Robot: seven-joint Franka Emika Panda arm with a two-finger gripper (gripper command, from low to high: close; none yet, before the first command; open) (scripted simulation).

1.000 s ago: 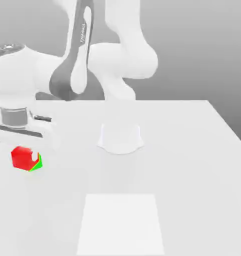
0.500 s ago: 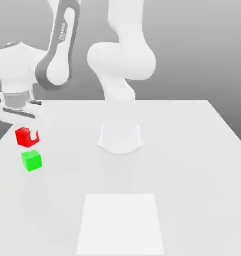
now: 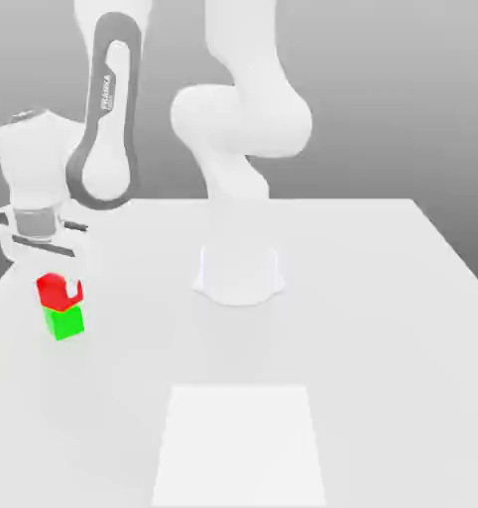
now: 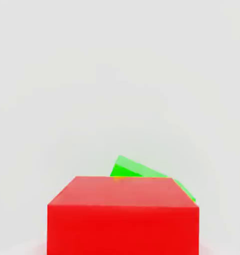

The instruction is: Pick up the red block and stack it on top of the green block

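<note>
Claw (image 3: 59, 289) clamped on the red block (image 3: 53, 289), pointing down at the exterior view's left side of the white counter (image 3: 362, 298). Red block sits directly over the green block (image 3: 64, 322), looks touching or nearly so. Hand view: green block (image 4: 137, 169) peeks out behind the red block (image 4: 123, 214).
</note>
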